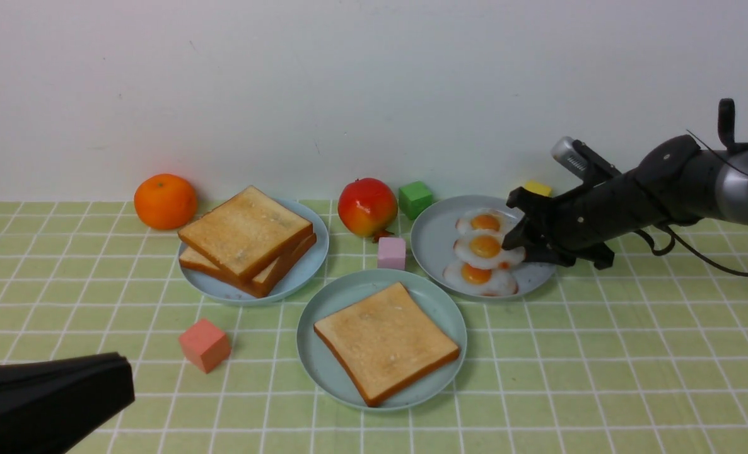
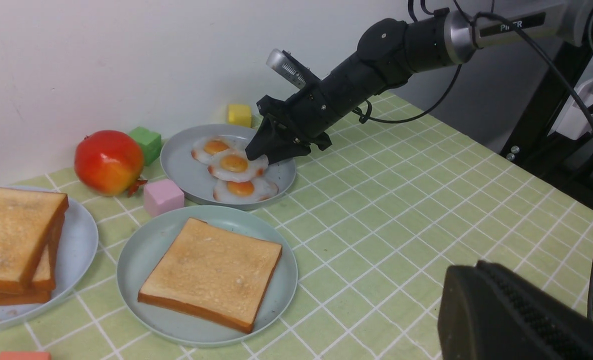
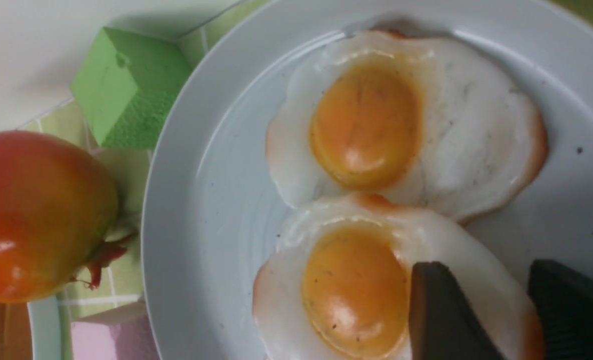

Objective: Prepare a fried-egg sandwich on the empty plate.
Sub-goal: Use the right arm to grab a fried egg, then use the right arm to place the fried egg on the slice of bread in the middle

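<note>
The mint-green plate [image 1: 316,369] sits front centre and holds one toast slice [image 1: 386,340]; both show in the left wrist view, plate [image 2: 131,265] and toast [image 2: 211,272]. A stack of toast slices [image 1: 246,236] lies on a pale blue plate [image 1: 308,268]. Three fried eggs lie on a greyer blue plate [image 1: 431,239]. My right gripper [image 1: 516,243] is open, its jaws straddling the edge of the middle egg [image 1: 486,247], as the right wrist view shows for the gripper [image 3: 481,267] and the egg [image 3: 356,290]. My left gripper [image 1: 125,378] is shut and empty, raised at the front left.
An orange [image 1: 165,201], a red fruit [image 1: 368,207], a green cube [image 1: 415,198] and a yellow cube [image 1: 538,188] stand along the back wall. A pink cube [image 1: 391,252] sits between the plates. A salmon cube [image 1: 205,345] lies left of the mint plate.
</note>
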`<action>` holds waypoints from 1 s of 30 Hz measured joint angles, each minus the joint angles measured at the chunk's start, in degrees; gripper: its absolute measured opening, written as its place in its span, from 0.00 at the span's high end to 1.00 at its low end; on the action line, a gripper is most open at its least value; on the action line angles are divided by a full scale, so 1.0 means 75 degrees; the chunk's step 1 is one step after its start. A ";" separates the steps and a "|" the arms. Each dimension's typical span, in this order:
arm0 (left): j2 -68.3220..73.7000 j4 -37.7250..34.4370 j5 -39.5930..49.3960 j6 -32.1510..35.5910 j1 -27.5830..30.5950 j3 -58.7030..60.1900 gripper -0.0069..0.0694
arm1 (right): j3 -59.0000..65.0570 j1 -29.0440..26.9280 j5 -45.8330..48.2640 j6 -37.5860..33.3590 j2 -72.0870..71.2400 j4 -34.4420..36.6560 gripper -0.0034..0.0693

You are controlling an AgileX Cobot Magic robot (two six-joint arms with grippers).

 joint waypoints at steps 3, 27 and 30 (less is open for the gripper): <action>0.0000 0.0000 0.0000 0.0000 0.0000 0.0000 0.93 | 0.0000 0.0000 0.0000 -0.0011 -0.0142 0.0020 0.79; 0.0000 0.0448 0.0629 0.0000 0.0000 0.0000 0.92 | 0.1225 0.1302 0.3041 -0.1643 -0.2701 0.1128 0.86; 0.0000 0.0524 0.0643 0.0000 0.0000 0.0000 0.92 | 0.1781 0.1724 0.2458 -0.1688 -0.2694 0.1153 0.86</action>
